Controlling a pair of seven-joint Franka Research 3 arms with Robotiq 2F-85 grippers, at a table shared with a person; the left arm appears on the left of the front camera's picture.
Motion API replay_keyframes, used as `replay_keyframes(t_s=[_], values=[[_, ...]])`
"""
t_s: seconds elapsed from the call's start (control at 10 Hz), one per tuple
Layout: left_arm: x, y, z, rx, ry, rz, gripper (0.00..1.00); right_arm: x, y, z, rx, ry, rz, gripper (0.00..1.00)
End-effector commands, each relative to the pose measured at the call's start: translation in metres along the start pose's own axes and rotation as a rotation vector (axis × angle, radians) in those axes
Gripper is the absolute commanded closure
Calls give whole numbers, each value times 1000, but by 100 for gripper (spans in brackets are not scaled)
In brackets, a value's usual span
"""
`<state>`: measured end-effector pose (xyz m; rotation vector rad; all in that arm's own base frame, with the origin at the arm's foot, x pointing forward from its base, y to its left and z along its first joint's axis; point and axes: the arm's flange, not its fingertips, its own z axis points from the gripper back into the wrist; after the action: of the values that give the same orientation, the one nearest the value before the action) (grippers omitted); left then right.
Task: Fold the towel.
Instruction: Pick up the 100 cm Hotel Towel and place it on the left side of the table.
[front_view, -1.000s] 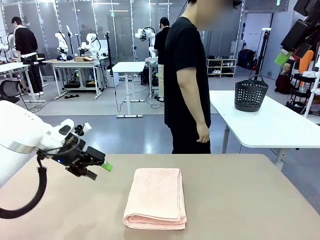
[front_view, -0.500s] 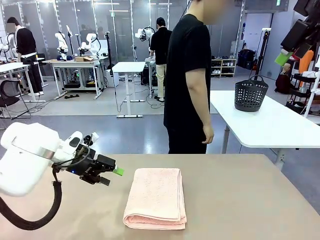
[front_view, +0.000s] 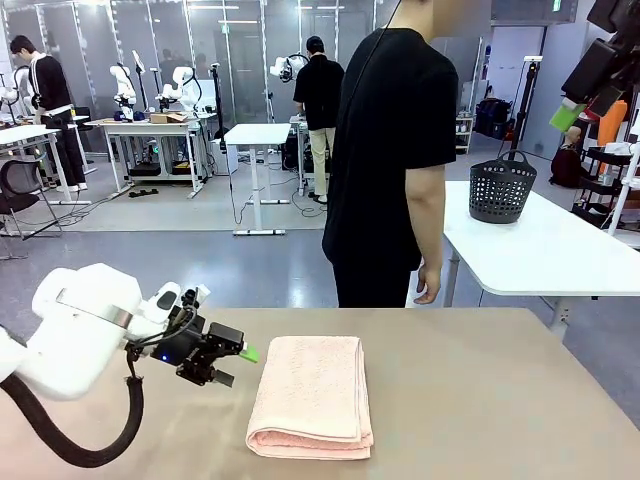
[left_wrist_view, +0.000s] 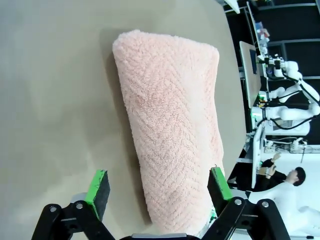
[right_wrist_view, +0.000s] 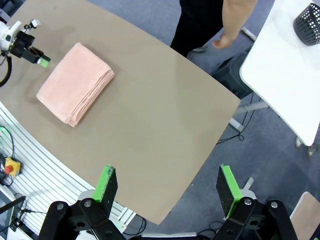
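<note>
Left gripper (front_view: 228, 364) jaws apart, empty, beside towel (front_view: 312, 393) | towel soft, light, limp, layered | likely best pinched at near-left edge, all layers.

Grey floor (front_view: 200, 260), white tables (front_view: 545, 245), black basket (front_view: 502, 186) beyond.

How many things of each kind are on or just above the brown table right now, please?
Pink towel, folded, lying on the table: 1
Robot grippers with open jaws: 2, the left gripper beside the towel, the right gripper high above the table
Total: 3
</note>
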<state>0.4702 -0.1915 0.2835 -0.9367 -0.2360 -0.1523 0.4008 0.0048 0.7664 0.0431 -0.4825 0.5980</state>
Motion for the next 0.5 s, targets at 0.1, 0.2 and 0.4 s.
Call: replay_keyframes(t_s=[0.1, 0.2, 0.4], values=[[0, 4, -28, -94, 21, 29, 0, -1, 0, 0, -4, 2, -2, 0], [0, 6, -35, -100, 25, 45, 0, -1, 0, 0, -4, 2, -2, 0], [2, 4, -48, -134, 7, 73, 0, -1, 0, 0, -4, 2, -2, 0]])
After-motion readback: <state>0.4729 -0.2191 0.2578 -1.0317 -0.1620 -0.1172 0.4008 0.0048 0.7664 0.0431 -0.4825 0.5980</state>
